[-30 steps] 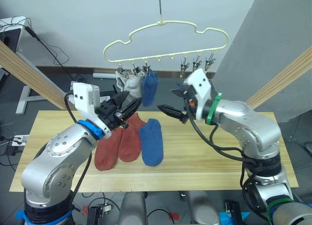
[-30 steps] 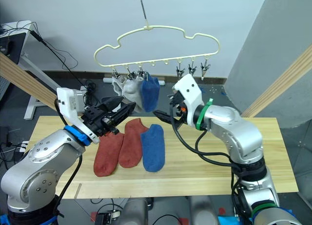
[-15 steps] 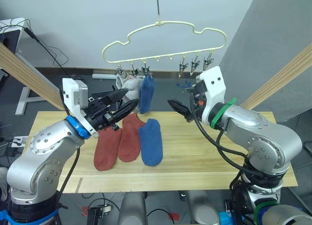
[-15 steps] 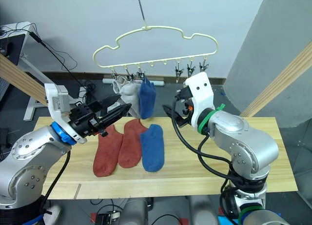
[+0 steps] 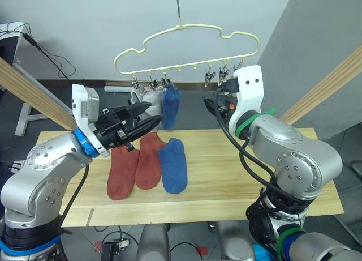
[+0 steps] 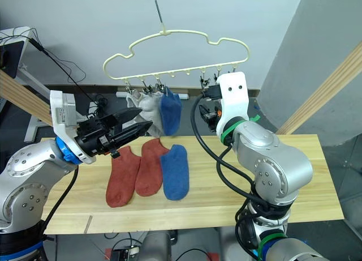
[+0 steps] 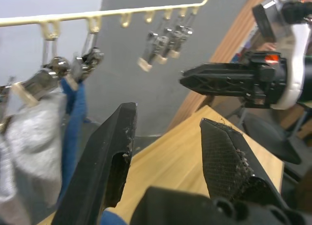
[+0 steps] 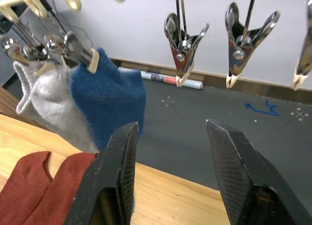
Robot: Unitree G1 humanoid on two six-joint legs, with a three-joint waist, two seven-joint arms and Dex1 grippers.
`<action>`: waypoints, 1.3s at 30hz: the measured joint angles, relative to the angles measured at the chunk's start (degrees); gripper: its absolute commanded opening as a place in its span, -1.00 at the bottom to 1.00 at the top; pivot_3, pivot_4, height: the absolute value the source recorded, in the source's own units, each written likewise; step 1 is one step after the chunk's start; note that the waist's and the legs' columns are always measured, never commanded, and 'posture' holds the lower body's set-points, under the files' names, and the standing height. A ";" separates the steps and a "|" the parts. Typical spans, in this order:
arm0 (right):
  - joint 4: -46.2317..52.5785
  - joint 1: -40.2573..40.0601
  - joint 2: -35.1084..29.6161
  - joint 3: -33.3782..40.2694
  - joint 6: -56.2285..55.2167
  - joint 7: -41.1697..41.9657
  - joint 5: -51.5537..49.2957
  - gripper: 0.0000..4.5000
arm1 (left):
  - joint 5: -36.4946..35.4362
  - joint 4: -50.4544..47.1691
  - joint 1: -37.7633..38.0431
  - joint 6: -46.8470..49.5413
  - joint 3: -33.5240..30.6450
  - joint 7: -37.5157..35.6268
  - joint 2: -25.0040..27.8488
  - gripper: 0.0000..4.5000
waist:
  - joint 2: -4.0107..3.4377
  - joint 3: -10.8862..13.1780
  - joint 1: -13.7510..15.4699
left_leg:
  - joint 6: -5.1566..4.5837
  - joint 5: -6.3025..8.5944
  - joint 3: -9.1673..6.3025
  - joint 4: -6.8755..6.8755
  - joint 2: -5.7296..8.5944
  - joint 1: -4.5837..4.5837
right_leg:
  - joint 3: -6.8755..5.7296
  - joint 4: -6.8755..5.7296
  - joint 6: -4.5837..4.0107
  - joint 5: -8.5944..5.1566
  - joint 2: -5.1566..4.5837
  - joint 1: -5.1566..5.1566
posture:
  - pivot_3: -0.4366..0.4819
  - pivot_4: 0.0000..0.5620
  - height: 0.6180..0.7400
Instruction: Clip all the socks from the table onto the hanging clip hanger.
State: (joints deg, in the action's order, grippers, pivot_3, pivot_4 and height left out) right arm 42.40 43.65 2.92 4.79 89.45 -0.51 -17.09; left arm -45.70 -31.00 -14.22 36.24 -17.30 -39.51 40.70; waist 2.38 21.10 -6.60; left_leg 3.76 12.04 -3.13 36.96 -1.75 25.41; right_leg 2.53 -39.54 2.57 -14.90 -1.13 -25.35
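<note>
Three socks lie on the table — below both empty tools, left and right, half open.

Both arms raised; left end effector and right end effector parted, empty.

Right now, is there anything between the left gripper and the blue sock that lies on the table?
Nothing visible. The left gripper hangs open above the table, and the blue sock lies below it, beside two red socks, uncovered.
</note>
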 measured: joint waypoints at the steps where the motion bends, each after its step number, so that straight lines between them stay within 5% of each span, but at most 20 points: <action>1: 0.01 0.00 0.00 0.23 0.15 0.07 0.08 -0.02 | -0.35 0.00 -0.04 0.09 0.00 0.00 0.19 0.06 | 0.00 0.00 0.00 | 0.00 0.00 0.00 0.00 0.00 0.00 | 0.00 0.00 0.00 0.00 0.00 0.00 | -0.56 0.22 1.00; 6: -0.08 0.16 0.36 0.70 1.03 0.39 0.26 -0.03 | -0.84 -0.02 0.24 0.59 -0.04 -0.01 1.15 0.14 | 0.00 0.00 0.01 | 0.00 0.00 0.01 0.00 0.01 0.00 | 0.01 0.01 0.00 0.00 0.00 0.00 | -0.54 0.22 1.00; 13: -1.72 1.72 1.83 0.60 0.41 -0.07 1.31 -0.04 | 0.09 -0.96 2.88 -0.24 0.27 0.12 1.11 0.98 | -0.01 0.00 0.03 | 0.00 0.00 0.00 -0.03 0.00 0.00 | 0.00 0.02 0.00 0.00 0.00 -0.01 | -0.51 0.21 1.00; 39: -11.47 4.88 2.94 -1.60 -9.91 -0.13 2.91 -0.04 | 0.75 -4.68 5.63 -1.51 0.02 3.24 1.12 0.99 | -0.03 0.02 0.26 | 0.00 0.00 0.01 -0.08 0.00 0.01 | 0.01 0.09 0.00 0.00 0.00 -0.01 | -0.40 0.26 1.00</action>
State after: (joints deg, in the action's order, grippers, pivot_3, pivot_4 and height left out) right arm 30.93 48.54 5.86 3.20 79.53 -0.64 -14.18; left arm -44.95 -35.68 -8.60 34.73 -17.28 -36.26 41.81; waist 2.36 21.12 -6.35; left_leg 3.76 12.04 -3.12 36.88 -1.75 25.42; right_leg 2.53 -39.45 2.57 -14.91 -1.14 -25.36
